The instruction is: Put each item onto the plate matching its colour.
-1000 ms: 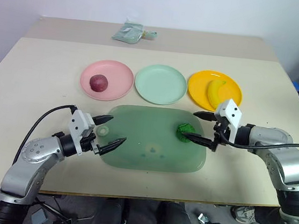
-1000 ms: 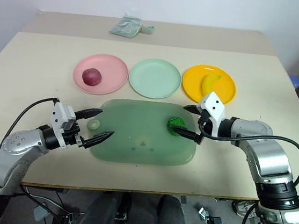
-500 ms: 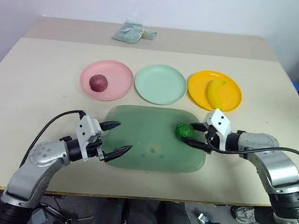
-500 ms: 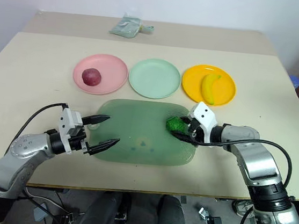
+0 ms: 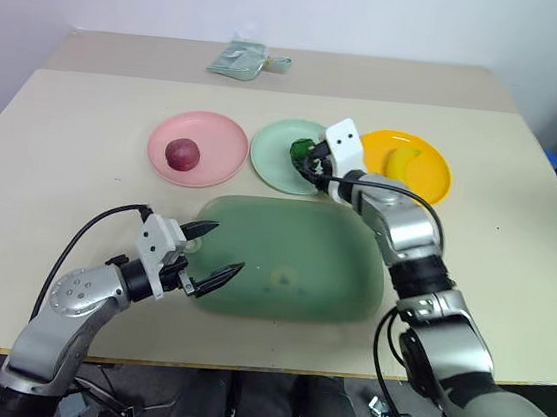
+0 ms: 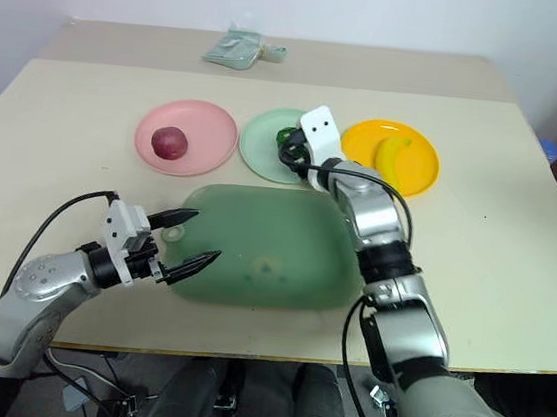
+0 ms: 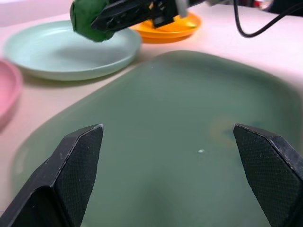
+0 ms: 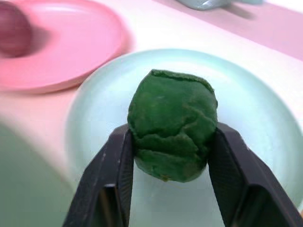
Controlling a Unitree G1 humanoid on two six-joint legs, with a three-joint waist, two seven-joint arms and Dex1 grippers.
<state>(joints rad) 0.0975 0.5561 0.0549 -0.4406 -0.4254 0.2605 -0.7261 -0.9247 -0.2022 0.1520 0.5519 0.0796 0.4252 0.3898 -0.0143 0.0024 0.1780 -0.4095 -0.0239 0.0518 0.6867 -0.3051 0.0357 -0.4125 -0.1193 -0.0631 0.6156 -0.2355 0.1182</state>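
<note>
My right gripper (image 5: 305, 156) is shut on the dark green bumpy ball (image 8: 172, 125) and holds it just above the pale mint green plate (image 5: 276, 158). The dark red round fruit (image 5: 179, 153) lies on the pink plate (image 5: 216, 136). On the yellow-orange plate (image 5: 429, 170) rests the yellow banana (image 5: 400, 162). My left gripper (image 5: 211, 253) stands open over the near left corner of the translucent green cutting board (image 5: 293, 260), with nothing between its fingers.
A small pale green packet (image 5: 243, 61) lies at the far side of the table. The three plates sit in a row just beyond the cutting board. Bare tabletop (image 5: 517, 236) spreads to the right and left of the board.
My right gripper closed on the green ball at the board's right edge, lifted it and carried it away from me and left, over the mint green plate. The left gripper stayed open at the board's corner.
</note>
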